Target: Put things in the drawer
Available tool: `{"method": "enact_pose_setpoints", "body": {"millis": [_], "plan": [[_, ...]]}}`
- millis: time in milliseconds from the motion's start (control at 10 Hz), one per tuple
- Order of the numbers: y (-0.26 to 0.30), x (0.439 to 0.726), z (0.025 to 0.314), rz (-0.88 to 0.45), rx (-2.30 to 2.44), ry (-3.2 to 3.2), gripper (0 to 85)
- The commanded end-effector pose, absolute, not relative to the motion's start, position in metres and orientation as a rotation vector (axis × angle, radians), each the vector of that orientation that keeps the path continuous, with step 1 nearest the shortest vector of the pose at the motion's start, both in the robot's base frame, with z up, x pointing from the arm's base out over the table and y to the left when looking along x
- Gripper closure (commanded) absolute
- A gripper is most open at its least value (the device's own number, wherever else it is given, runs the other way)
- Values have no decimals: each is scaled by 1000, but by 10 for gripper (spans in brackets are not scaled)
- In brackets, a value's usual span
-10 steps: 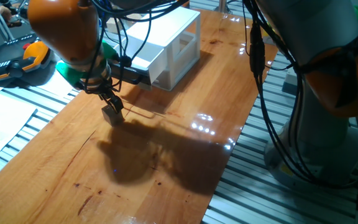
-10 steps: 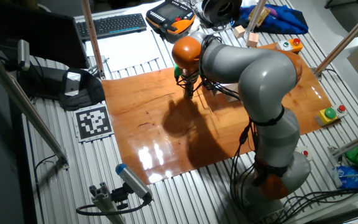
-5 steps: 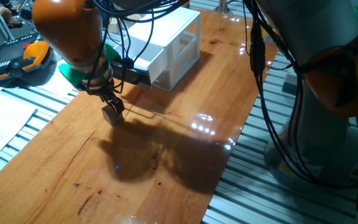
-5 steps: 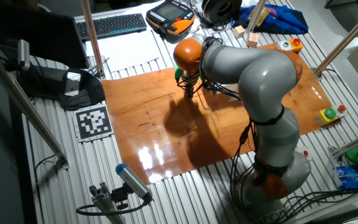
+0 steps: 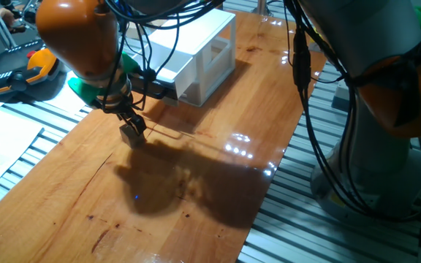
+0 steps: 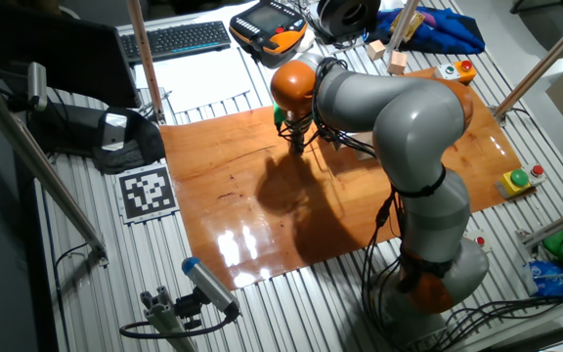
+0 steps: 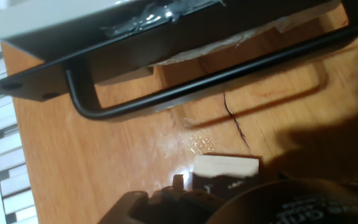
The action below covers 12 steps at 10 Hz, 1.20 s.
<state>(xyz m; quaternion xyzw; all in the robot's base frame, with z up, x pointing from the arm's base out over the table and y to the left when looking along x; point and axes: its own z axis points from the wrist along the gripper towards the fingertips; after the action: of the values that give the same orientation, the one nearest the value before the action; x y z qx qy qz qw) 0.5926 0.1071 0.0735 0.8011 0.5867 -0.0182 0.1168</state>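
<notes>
Little has shifted since the earlier frames: the gripper is still seen low over the wooden table, closed on the small beige cube, which is held just above or on the board; contact cannot be told. Only in the hand view are the cube's pale face and the dark handle bar of the drawer shown close, with bare wood between them. From the other fixed view the gripper is largely hidden by the grey arm. The white cabinet is seen just beyond the hand, near the table's far end; open board is left towards the near edge. A green object is partly covered behind the wrist, and a teach pendant is placed off the table's side.
</notes>
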Motion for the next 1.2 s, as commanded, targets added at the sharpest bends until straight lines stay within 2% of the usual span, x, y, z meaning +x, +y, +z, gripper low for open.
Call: {"method": "enact_pose_setpoints", "body": {"millis": [0,800,1100], "plan": [[108,592,74,-54,2344,1723,170],[107,591,73,-40,2334,1756,170],[107,591,73,-144,2345,1781,170]]}}
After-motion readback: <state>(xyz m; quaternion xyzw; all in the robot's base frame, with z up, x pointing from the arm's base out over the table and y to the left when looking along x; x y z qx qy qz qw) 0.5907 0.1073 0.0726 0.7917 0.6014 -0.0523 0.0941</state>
